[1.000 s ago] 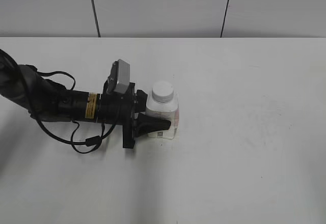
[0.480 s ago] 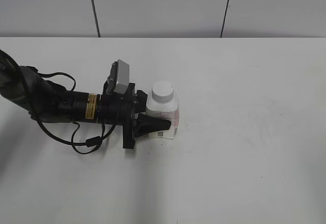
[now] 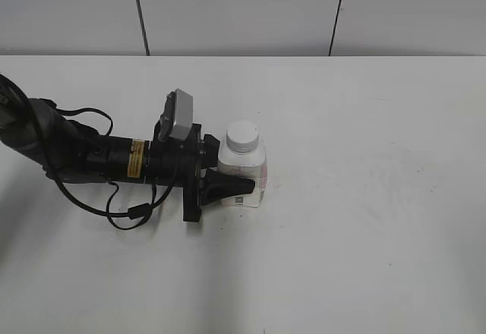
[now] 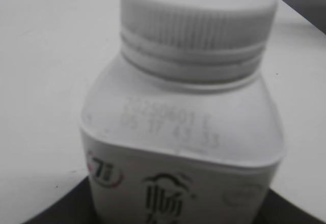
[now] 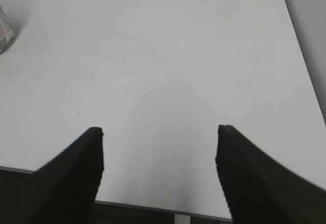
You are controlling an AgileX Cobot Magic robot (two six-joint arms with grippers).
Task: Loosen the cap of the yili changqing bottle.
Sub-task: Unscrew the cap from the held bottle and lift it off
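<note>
Exterior view: the bottle (image 3: 243, 171) stands upright on the white table (image 3: 380, 220), at the middle, and is clamped low on its body by the left gripper (image 3: 228, 182), which reaches in level from the left. Between a second ago and now almost nothing is changed — the bottle sits perhaps a trace lower and nearer the arm, and the grip is unaltered. The cap (image 3: 242, 135) is seen seated on the neck, untouched. Left wrist view: the bottle (image 4: 183, 147) fills the picture, its cap (image 4: 196, 18) ribbed and screwed down with no gap showing; only dark edges of the gripper are seen at the bottom corners, so the hold is confirmed rather than a twist. Right wrist view: the right gripper (image 5: 159, 163) is held wide apart and empty above bare table, with the bottle (image 5: 4, 30) just caught at the far left edge — well apart. The bottle is judged steadied, the loosening not yet begun.
</note>
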